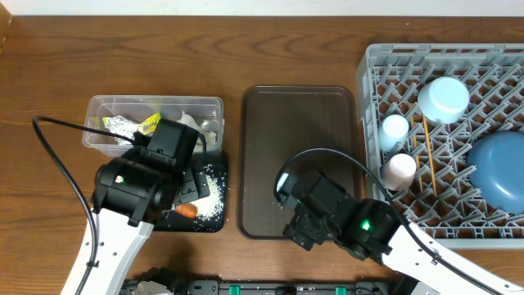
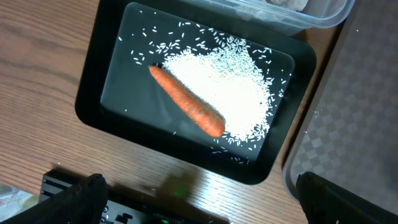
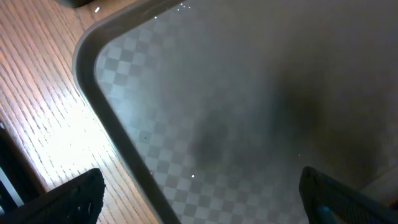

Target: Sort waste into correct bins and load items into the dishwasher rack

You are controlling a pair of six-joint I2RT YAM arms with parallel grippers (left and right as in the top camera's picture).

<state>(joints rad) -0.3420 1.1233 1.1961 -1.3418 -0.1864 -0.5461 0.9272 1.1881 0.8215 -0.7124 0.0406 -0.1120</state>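
– Black tray (image 2: 93, 106): where does its load lie?
– The carrot (image 2: 186, 102) lies aslant beside the rice (image 2: 230, 87), clear of every rim. The clear tub (image 1: 155, 102) is just beside the far edge.
– And the grippers?
– The left gripper (image 2: 199, 205) hangs above the carrot, fingers spread, empty. The right gripper (image 3: 205, 205) is also spread, over the brown serving tray's (image 1: 299, 123) bare near half.
– The rack (image 1: 377, 74)?
– It holds the plate (image 1: 499, 168), bowl (image 1: 443, 98), 2 cups and chopsticks (image 1: 427, 152).

- This was a robot test bench set up like a kitchen.
- A left arm (image 1: 131, 188) and a right arm (image 1: 352, 223), with a loose cable (image 1: 61, 164), stood over a wooden table (image 1: 164, 49).
- A grey dishwasher rack (image 1: 442, 51) held cups (image 1: 400, 170), a plate (image 1: 499, 170) and chopsticks (image 1: 426, 152).
- A serving tray (image 1: 299, 147), a clear tub (image 1: 98, 106) of rubbish (image 1: 135, 125) and a black tray (image 2: 118, 87) with rice (image 2: 230, 81) and a carrot (image 2: 186, 101) lay alongside.
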